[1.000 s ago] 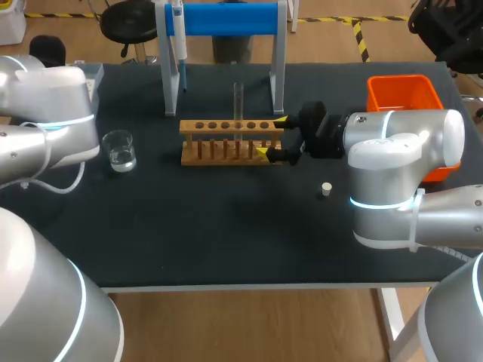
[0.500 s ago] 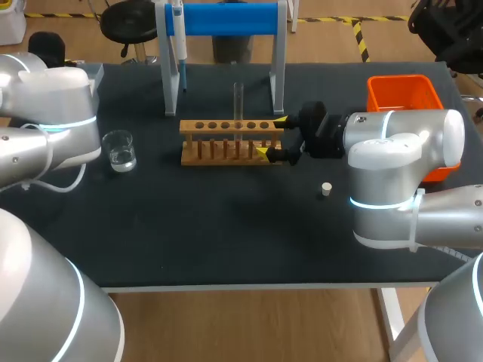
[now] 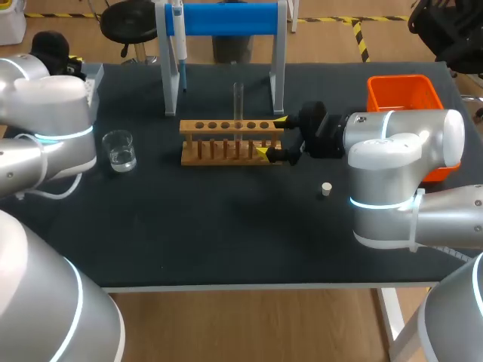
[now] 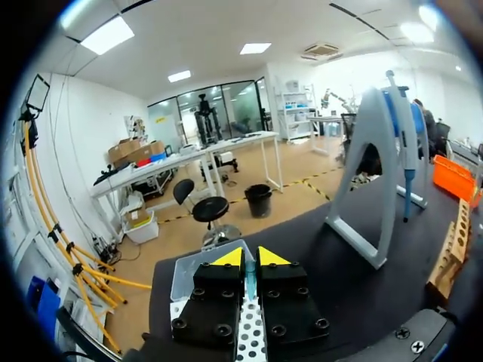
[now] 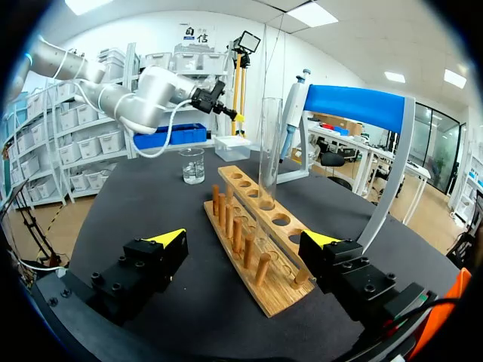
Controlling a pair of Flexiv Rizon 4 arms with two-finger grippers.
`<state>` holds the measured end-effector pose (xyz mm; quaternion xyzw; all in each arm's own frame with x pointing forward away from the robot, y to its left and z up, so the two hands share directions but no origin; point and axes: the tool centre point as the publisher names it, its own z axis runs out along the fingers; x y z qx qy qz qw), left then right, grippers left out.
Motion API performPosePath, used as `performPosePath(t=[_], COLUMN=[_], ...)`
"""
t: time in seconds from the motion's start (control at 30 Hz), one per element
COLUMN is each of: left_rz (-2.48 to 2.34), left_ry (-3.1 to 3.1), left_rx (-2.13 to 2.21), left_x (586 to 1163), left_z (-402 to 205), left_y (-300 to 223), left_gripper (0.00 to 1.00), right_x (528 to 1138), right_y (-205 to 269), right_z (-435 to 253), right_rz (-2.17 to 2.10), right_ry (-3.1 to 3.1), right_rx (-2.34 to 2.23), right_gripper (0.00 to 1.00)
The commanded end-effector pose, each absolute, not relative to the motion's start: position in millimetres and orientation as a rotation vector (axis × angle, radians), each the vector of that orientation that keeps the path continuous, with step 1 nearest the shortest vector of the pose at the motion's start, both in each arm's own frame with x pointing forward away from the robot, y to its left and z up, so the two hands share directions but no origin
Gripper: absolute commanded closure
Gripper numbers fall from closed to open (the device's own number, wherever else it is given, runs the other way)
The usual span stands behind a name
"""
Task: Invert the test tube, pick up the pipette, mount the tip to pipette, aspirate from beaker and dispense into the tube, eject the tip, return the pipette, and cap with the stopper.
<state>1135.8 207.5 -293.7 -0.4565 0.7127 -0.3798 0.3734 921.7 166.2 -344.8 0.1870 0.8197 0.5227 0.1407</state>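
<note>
A clear test tube (image 3: 238,105) stands upright in the wooden rack (image 3: 226,143). My right gripper (image 3: 272,136) is open at the rack's right end. In the right wrist view the rack (image 5: 256,241) lies between the spread fingers and the tube (image 5: 269,151) is ahead. My left gripper (image 4: 243,256) hangs over the tip box (image 4: 189,275) at the far left, shut on a thin pale-blue pipette tip. The pipette (image 3: 178,34) hangs on the blue stand. A beaker (image 3: 119,149) of water sits left of the rack. The white stopper (image 3: 326,188) lies right of it.
The blue and white stand (image 3: 226,19) rises behind the rack. An orange bin (image 3: 404,94) sits at the far right, partly behind my right arm. The tip box (image 3: 93,75) is at the table's back left corner.
My left arm has swung back and up a little at the far left, over the tip box. The right arm, tube and rack have not moved.
</note>
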Motion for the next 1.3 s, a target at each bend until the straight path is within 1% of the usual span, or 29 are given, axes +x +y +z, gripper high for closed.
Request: performPosePath(t=[0.03, 0.1, 0.73, 0.8, 0.9, 1.3], left_rz=[-1.062, -1.128, -1.128, -1.133, -1.138, -1.171], left_ry=[1.949, 2.068, 2.068, 2.126, 2.176, 2.356], left_rx=[-1.086, -0.993, -0.993, -0.872, -0.81, -0.626], left_x=[1112, 1103, 1103, 1101, 1089, 1010], left_z=[-275, -269, -269, -264, -256, -220], left_y=[213, 206, 206, 195, 183, 128], left_gripper=[1.0, 1.0, 1.0, 1.0, 1.0, 1.0], right_x=[922, 922, 922, 922, 922, 922], right_y=[167, 167, 167, 167, 167, 167], right_z=[-345, -345, -345, -345, -345, -345], right_rz=[1.51, 1.51, 1.51, 1.51, 1.51, 1.51], right_ry=[2.367, 2.367, 2.367, 2.367, 2.367, 2.367], right_rx=[0.54, 0.54, 0.54, 0.54, 0.54, 0.54], right_gripper=[0.0, 0.0, 0.0, 0.0, 0.0, 0.0])
